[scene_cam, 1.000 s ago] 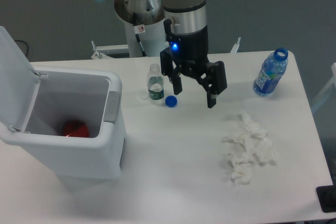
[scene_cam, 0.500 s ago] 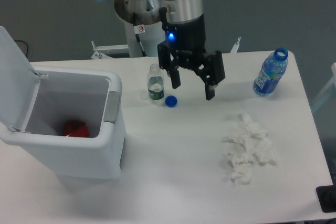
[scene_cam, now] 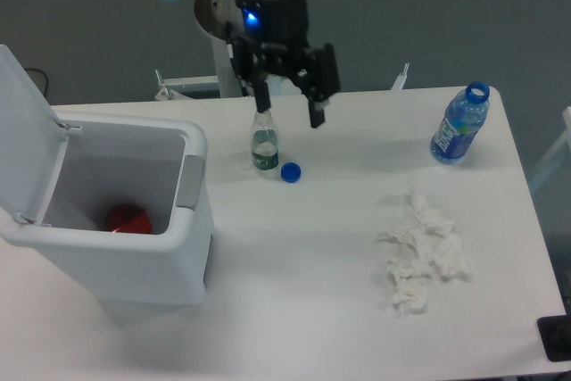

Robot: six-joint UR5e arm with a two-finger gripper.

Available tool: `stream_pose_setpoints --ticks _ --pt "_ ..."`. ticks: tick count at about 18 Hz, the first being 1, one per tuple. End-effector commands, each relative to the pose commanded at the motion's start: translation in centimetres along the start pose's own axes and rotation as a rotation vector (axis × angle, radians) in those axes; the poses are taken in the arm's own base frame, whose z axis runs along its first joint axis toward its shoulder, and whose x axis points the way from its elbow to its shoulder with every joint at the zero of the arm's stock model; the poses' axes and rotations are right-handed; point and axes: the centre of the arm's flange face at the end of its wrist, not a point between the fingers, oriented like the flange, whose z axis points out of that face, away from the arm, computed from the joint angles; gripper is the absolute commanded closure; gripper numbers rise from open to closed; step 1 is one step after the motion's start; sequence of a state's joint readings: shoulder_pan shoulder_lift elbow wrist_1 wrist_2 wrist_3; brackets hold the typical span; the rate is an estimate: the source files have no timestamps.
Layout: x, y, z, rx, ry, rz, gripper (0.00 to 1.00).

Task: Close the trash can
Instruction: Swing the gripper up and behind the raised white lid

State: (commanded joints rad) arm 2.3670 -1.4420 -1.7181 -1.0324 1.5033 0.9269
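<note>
The trash can [scene_cam: 134,260] is a large white bin at the left of the table. Its flat white lid [scene_cam: 25,131] stands raised on the far left side, leaving the bin open. A grey latch tab [scene_cam: 189,181] sits on the right rim. Something red [scene_cam: 128,219] lies at the bottom inside. My gripper [scene_cam: 291,111] hangs above the table's back edge, up and to the right of the bin, open with nothing between its fingers.
A small clear bottle [scene_cam: 263,143] without cap stands just below the gripper, a blue cap [scene_cam: 289,171] beside it. A blue bottle [scene_cam: 459,124] stands at the back right. Crumpled white tissues [scene_cam: 421,252] lie at the right front.
The gripper has risen and moved left and back, from above the table's middle to over the small clear bottle. The trash can's lid stays raised.
</note>
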Motion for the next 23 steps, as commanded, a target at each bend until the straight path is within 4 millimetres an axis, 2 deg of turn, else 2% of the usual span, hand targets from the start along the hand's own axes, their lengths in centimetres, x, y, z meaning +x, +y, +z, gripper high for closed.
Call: stream_pose_setpoints --ticks 2,5,11,17,20,23 --pt "1.5 -1.2 -0.9 0.023 0.005 -0.07 0.0" --pt "4.7 -2.7 -3.0 0.051 0.027 -0.073 0.0" --pt "9.2 -3.7 -5.8 0.072 0.103 -0.059 0.0" --pt "10.7 -4.3 -8.3 0.157 0.15 -0.107 0.0" --pt "13.1 -5.2 -9.7 0.235 0.248 -0.088 0.0" --pt "14.3 -6.1 -10.6 0.274 0.292 -0.084 0.0"
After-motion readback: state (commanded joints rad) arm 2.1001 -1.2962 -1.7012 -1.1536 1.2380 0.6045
